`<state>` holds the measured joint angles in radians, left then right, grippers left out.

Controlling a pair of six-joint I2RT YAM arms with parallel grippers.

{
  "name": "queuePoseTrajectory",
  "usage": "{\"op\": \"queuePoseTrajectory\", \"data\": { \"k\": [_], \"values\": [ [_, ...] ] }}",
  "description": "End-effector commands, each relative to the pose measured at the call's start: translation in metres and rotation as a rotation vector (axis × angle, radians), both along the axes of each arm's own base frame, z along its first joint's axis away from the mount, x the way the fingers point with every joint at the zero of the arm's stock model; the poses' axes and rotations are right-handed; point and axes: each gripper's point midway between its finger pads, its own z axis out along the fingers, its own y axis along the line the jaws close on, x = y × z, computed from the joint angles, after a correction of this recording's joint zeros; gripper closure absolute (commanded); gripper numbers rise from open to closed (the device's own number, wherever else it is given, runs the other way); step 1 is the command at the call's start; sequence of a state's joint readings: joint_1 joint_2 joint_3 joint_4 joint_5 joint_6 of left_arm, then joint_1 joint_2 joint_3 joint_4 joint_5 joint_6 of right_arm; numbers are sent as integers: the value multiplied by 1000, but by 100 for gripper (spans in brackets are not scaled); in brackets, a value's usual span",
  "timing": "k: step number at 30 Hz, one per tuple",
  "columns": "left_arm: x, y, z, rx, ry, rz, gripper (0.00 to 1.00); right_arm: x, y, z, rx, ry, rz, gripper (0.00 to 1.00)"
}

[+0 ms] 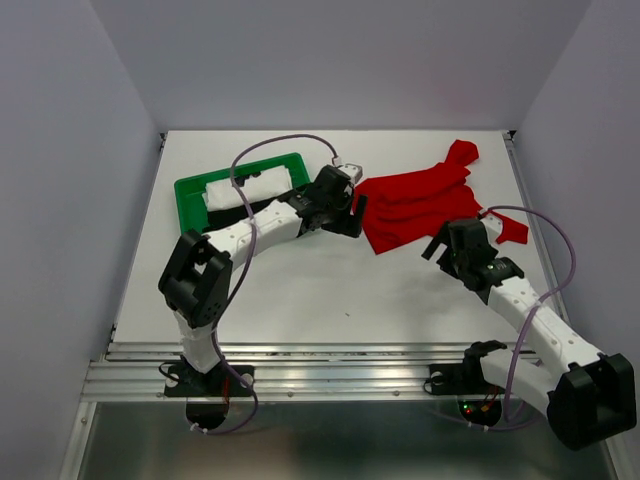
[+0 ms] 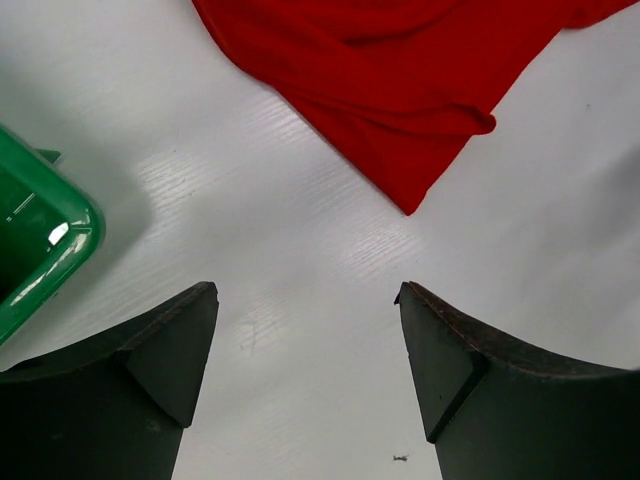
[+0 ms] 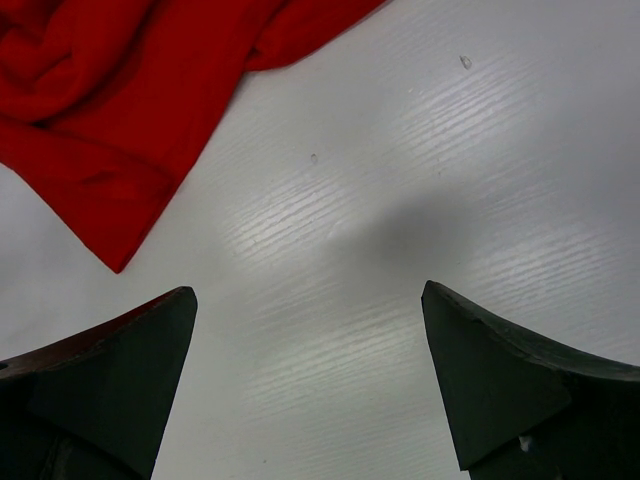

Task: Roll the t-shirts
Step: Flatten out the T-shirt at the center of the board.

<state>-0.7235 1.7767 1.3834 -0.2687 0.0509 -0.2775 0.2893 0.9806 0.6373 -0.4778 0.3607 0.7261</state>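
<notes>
The red t-shirt (image 1: 420, 200) lies crumpled and spread on the white table at the back right. My left gripper (image 1: 354, 216) is at its left edge, open; in the left wrist view the red t-shirt (image 2: 400, 80) has a pointed corner just ahead of the empty left gripper (image 2: 308, 300). My right gripper (image 1: 450, 240) hangs open at the cloth's near right side, and in the right wrist view the red t-shirt (image 3: 100, 100) sits to the upper left of the empty right gripper (image 3: 310, 300). A white t-shirt (image 1: 248, 186) and a black t-shirt (image 1: 238, 211) lie in the tray.
The green plastic tray (image 1: 190, 190) stands at the back left, under my left arm; the tray's corner (image 2: 40, 250) shows at the left of the left wrist view. Bare white table (image 1: 330, 290) stretches in front of the shirt. Grey walls close in on three sides.
</notes>
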Motion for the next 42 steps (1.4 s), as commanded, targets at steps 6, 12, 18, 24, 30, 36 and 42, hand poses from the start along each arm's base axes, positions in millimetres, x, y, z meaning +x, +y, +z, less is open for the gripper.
{"op": "queuePoseTrajectory", "data": {
  "k": [6, 12, 18, 24, 30, 36, 42],
  "values": [
    [24, 4, -33, 99, 59, -33, 16, 14, 1, 9, 3, -41, -19, 0],
    [72, 27, -32, 110, 20, 64, 16, 13, 0, 13, -2, -57, -13, 0],
    [115, 51, -35, 106, 10, 143, 16, 11, 0, 13, 3, -54, -13, 0],
    [164, 69, -26, 76, -33, 217, 16, 11, 0, 20, 8, -65, -14, 0],
    [201, 97, -33, 120, -42, 264, 16, 8, -2, 24, -1, -61, -20, 0],
    [214, 120, -24, 161, -71, 297, 16, 6, -4, 24, -4, -61, -28, 0],
    [201, 102, -2, 98, -86, 252, 16, 10, 1, 22, 14, -54, -15, 0]
  ]
}}
